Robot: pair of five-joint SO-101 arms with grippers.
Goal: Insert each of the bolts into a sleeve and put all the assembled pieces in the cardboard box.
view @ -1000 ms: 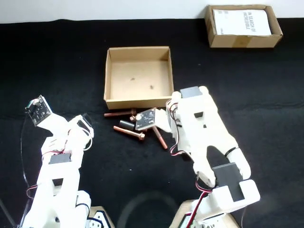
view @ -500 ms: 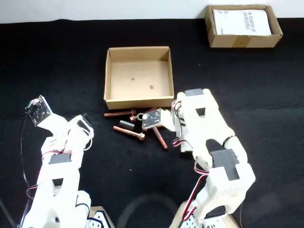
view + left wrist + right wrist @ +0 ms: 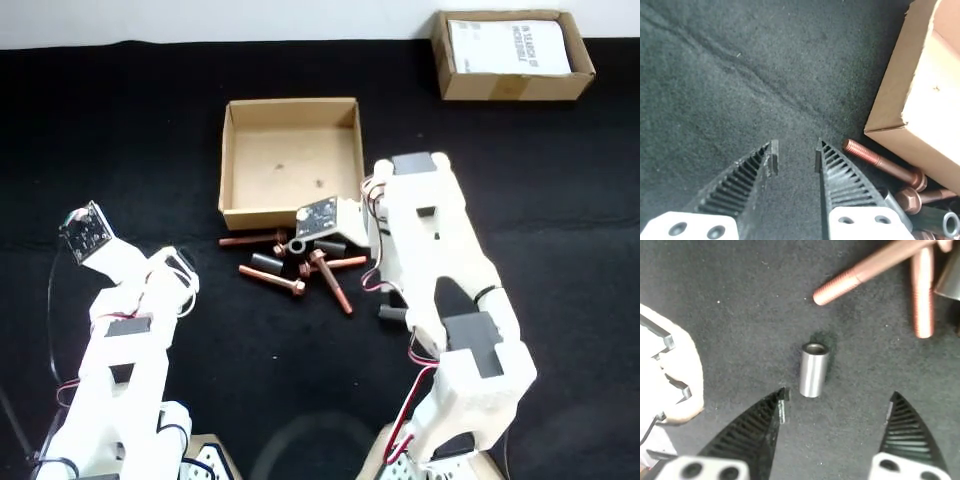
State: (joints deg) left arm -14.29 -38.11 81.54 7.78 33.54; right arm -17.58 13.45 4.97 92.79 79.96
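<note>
the right gripper (image 3: pixel 838 392) has moved forward, jaws wide over a short grey metal sleeve (image 3: pixel 814 369), poised to grab; left gripper (image 3: pixel 795 150) ajar, empty.

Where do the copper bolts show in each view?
High view: bolts lie scattered beside the cardboard box.
Left wrist view: bolts by the box corner, beyond the left end effector.
Right wrist view: two bolts beyond a grey sleeve and the right end effector.
Shared landmark: the box wall, in high and left wrist views.
</note>
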